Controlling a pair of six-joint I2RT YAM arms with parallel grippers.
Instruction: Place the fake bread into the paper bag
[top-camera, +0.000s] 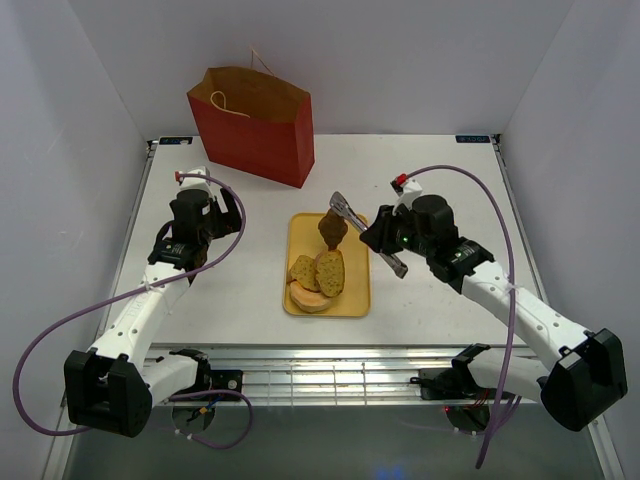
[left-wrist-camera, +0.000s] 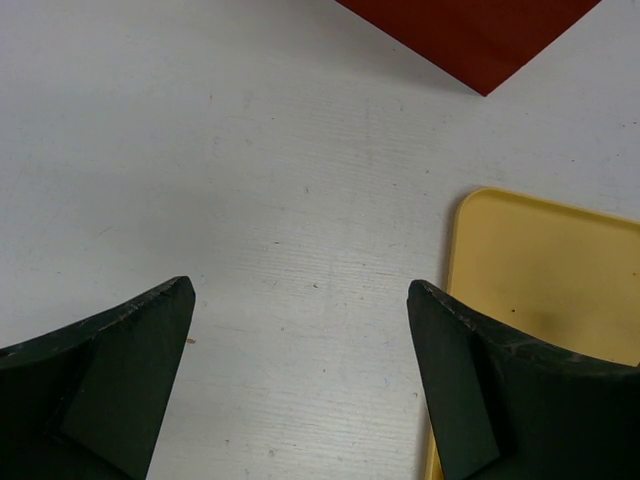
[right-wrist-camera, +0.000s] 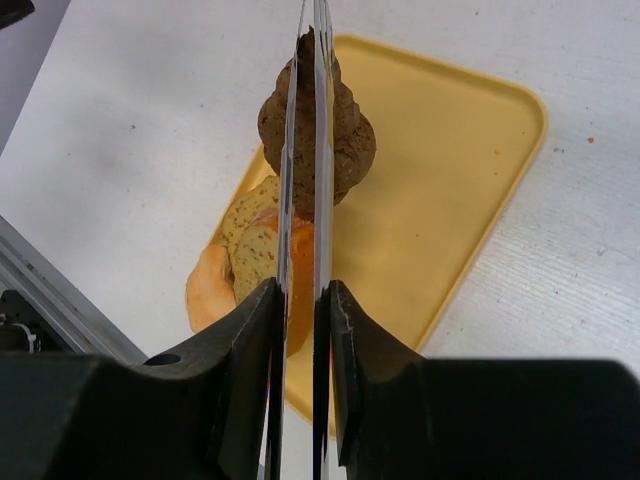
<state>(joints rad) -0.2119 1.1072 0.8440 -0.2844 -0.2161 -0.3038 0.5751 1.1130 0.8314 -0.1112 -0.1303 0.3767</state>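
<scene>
My right gripper (right-wrist-camera: 300, 300) is shut on a pair of metal tongs (right-wrist-camera: 305, 150). The tongs' tips pinch a dark brown speckled piece of fake bread (right-wrist-camera: 350, 140), seen in the top view (top-camera: 332, 231) over the far end of the yellow tray (top-camera: 355, 300). More fake bread lies at the tray's near left: tan speckled slices (top-camera: 320, 272) and a pale orange bun (right-wrist-camera: 205, 290). The red paper bag (top-camera: 250, 125) stands upright and open at the far left. My left gripper (left-wrist-camera: 300, 290) hangs open over bare table, left of the tray (left-wrist-camera: 550, 270).
White walls close in the table on three sides. A metal rail runs along the near edge between the arm bases. A corner of the red bag (left-wrist-camera: 480, 35) shows at the top of the left wrist view.
</scene>
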